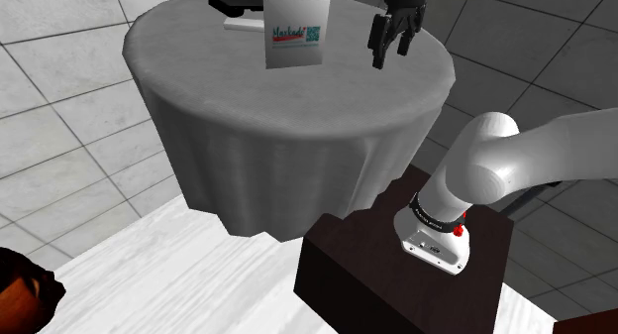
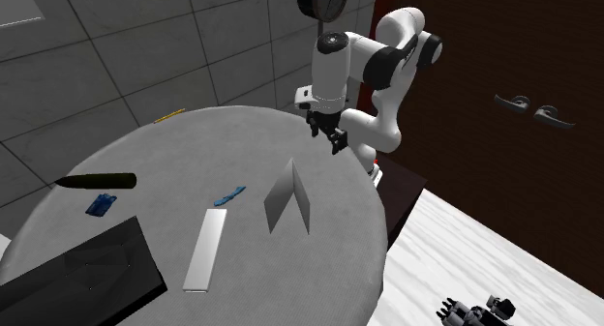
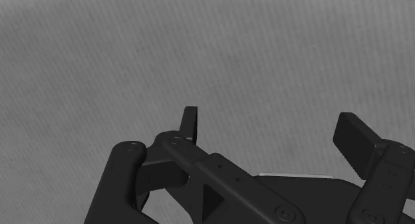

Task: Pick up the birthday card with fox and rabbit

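A folded card [image 1: 295, 33] stands upright like a tent on the round, grey-clothed table [image 1: 297, 124]; its face toward the shoulder camera is white with red and teal print. From the second exterior view the card [image 2: 288, 198] looks plain grey. My black gripper [image 1: 388, 45] hangs just above the cloth, to the shoulder view's right of the card and apart from it. In the second exterior view the gripper [image 2: 331, 140] is beyond the card, nearer the arm's base. In the wrist view the gripper [image 3: 269, 133] is open over bare grey cloth, with nothing between the fingers.
On the table past the card lie a white flat strip [image 2: 205, 249], a black flat slab [image 2: 82, 271], two small blue items [image 2: 229, 193] [image 2: 100, 205] and a dark pen-like stick [image 2: 97, 181]. The dark stand [image 1: 396, 273] sits beside the table, against a white surface [image 1: 178, 273].
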